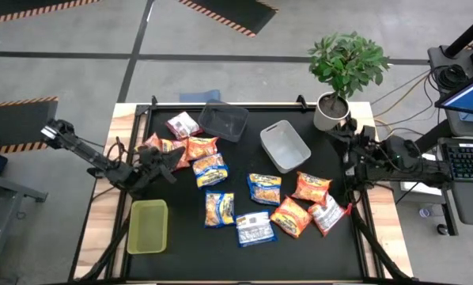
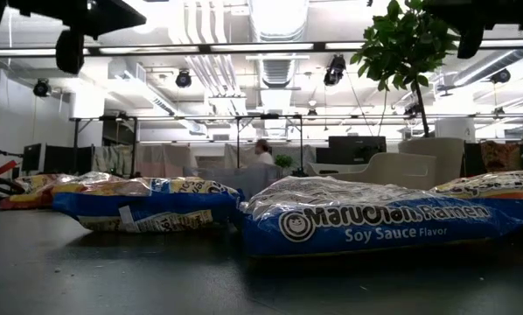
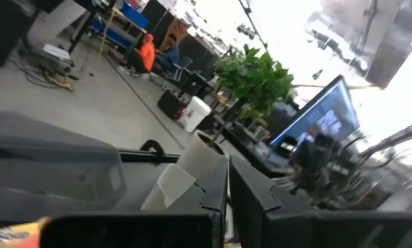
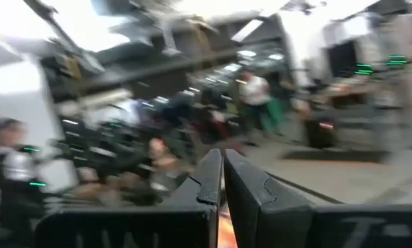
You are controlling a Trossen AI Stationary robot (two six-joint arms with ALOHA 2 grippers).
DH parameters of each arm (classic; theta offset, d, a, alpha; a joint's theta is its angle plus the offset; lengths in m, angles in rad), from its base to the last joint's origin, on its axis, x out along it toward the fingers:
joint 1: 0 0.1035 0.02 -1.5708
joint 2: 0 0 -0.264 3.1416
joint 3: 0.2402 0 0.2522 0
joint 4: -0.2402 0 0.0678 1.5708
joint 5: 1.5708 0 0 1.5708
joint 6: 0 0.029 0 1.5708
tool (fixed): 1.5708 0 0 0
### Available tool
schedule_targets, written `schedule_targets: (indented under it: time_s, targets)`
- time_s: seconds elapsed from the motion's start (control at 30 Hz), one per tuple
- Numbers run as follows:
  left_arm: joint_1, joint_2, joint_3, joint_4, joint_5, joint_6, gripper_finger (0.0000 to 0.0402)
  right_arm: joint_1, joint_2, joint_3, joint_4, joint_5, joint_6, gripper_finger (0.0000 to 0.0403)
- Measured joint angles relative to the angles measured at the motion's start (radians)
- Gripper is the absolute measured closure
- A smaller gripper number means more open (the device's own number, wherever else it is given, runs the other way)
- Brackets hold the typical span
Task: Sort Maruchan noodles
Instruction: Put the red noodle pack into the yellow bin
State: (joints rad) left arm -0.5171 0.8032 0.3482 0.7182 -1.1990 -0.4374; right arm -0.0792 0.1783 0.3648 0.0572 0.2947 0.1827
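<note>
My left hand (image 1: 167, 162), fingers together and empty, hovers beside the crinkly orange plastic noodle packets (image 1: 202, 147), which lie just right of it on the black tabletop (image 1: 189, 237); my right hand (image 1: 351, 154), likewise closed, waits farther off.

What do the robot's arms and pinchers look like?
Both arms are dark, thin and jointed, with cables running along them. The left arm and the right arm look alike. Each end effector has two flat black fingers with small notched steps on their inner edges, seen on the left end effector and the right end effector.
</note>
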Motion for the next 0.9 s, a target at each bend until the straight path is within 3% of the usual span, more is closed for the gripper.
schedule_targets:
  time_s: [0.1, 0.27, 0.37, 0.5, 0.63, 0.7, 0.9]
  targets:
    - [0.021, -0.031, 0.056, -0.176, -0.016, -0.008, 0.0402, 0.0, 0.054, 0.053, -0.058, 0.071, -0.054, 0.0394]
    - [0.122, -0.051, 0.193, -0.592, 0.017, -0.088, 0.0402, -0.004, 0.15, 0.075, -0.053, 0.1, -0.144, 0.0394]
    - [0.241, -0.023, 0.287, -0.838, 0.151, -0.13, 0.0402, -0.016, 0.208, 0.088, -0.058, 0.1, -0.15, 0.0394]
    - [0.446, 0.046, 0.396, -1.118, 0.468, -0.132, 0.0402, -0.045, 0.264, 0.095, -0.062, 0.1, -0.143, 0.0394]
    - [0.602, 0.13, 0.454, -1.331, 0.758, -0.27, 0.0402, -0.086, 0.288, 0.108, -0.086, 0.1, -0.133, 0.0394]
    - [0.622, 0.173, 0.46, -1.423, 0.82, -0.374, 0.0402, -0.107, 0.288, 0.121, -0.104, 0.099, -0.142, 0.0394]
    - [0.613, 0.256, 0.441, -1.64, 0.82, -0.628, 0.0393, -0.122, 0.274, 0.188, -0.197, 0.051, -0.137, 0.0394]
